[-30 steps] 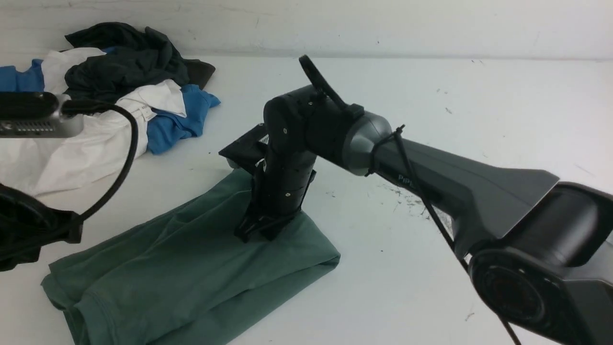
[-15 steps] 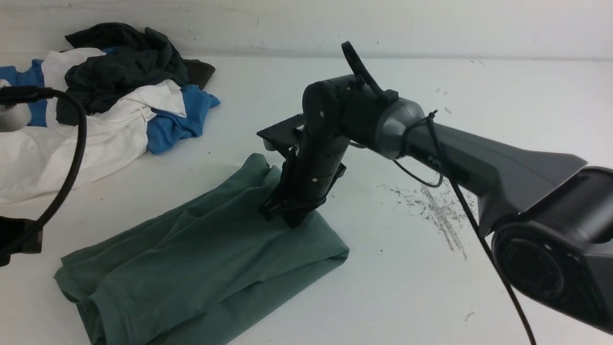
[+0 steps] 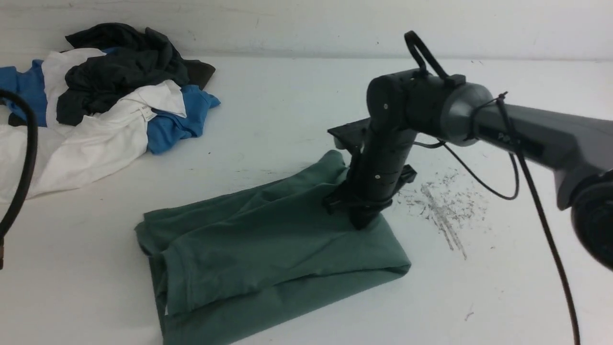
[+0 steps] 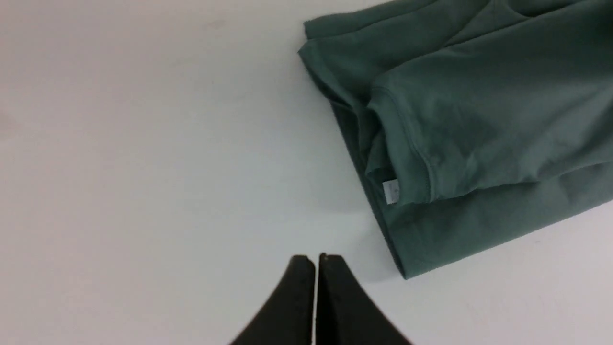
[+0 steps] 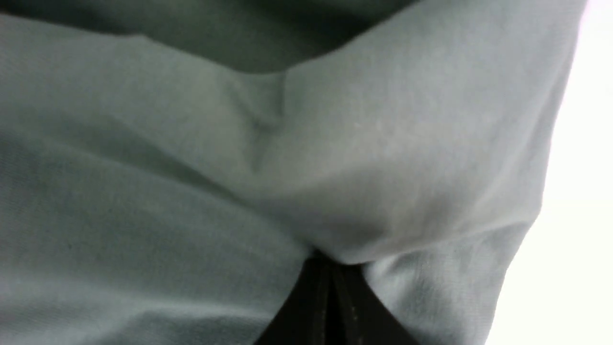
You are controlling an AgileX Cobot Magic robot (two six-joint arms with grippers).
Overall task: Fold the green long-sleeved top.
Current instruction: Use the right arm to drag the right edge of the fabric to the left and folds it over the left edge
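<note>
We see the green long-sleeved top (image 3: pixel 268 249) folded into a wrinkled rectangle, lying flat, angled toward two o'clock.

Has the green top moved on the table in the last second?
Yes. The green long-sleeved top has slid to the right, away from the clothes pile that stayed put, dragged by the right pincer pressed shut on it.

A white table (image 3: pixel 297 100) fills the frame, scuffed with dark scratch marks (image 3: pixel 443 211) right of centre. The folded green long-sleeved top (image 3: pixel 268 249) lies flat on it at lower centre. A heap of blue, white and dark grey garments (image 3: pixel 103 96) sits at upper left, well apart.
</note>
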